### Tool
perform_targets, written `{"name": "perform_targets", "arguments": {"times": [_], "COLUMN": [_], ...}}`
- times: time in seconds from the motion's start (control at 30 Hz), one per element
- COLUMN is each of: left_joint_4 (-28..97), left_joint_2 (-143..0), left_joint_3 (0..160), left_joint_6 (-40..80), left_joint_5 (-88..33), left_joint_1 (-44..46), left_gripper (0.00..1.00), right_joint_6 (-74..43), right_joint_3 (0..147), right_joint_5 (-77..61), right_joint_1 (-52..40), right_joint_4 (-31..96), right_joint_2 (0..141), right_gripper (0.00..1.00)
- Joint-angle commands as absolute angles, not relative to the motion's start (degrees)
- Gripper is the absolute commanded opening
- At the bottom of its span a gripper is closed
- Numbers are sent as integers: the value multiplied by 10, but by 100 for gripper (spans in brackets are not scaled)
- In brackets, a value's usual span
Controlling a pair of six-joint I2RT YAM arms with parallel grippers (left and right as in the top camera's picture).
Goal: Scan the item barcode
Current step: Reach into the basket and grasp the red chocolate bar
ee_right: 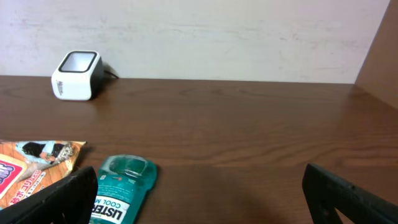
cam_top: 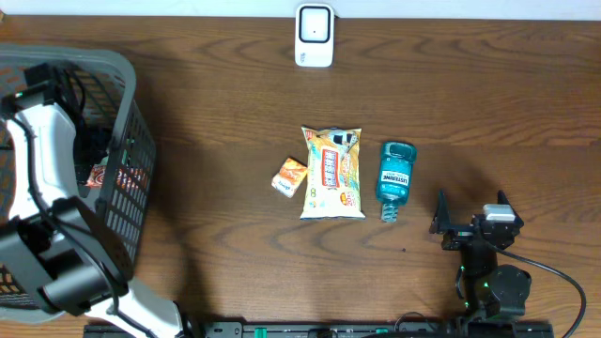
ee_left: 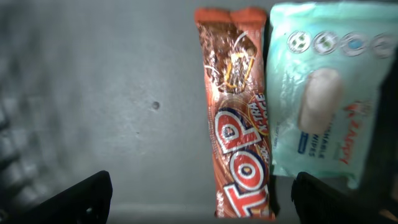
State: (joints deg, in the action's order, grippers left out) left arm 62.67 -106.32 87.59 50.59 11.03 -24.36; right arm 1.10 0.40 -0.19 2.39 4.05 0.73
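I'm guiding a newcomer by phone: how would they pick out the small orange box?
On the wooden table, find the row of three items at its middle. The small orange box lies at the end nearest the grey basket, beside the yellow snack bag; it is the smallest, far shorter than the teal mouthwash bottle.

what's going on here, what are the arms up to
The left gripper is down in the gray basket, open over a TOP chocolate bar that lies beside a pack of wipes; nothing is gripped. The right gripper sits open and empty near the mouthwash bottle. A snack bag and a small orange box lie mid-table, the scanner at the far edge.
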Motion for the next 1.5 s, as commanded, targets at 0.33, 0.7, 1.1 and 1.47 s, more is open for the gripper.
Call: {"name": "perform_targets", "arguments": {"times": [0.33,0.7,1.1,1.47], "left_joint_4": [577,522,555,575], "left_joint_2": [-1140,-1143,-1143,-1142], "left_joint_3": [855,796,790,764], "left_joint_6": [511,512,511,511], "left_joint_5": [76,64,64,65], "left_joint_1": [-246,-246,-246,-246], "left_gripper": [91,65,32,57], "right_joint_6": [18,18,18,18], "right_joint_3": [4,4,4,4], "right_joint_5": [-1,-1,-1,-1], "right_joint_1": [28,28,28,28], "right_joint_4": [43,43,43,43], "right_joint_2": [6,6,6,6], "right_gripper": [99,99,99,99]}}
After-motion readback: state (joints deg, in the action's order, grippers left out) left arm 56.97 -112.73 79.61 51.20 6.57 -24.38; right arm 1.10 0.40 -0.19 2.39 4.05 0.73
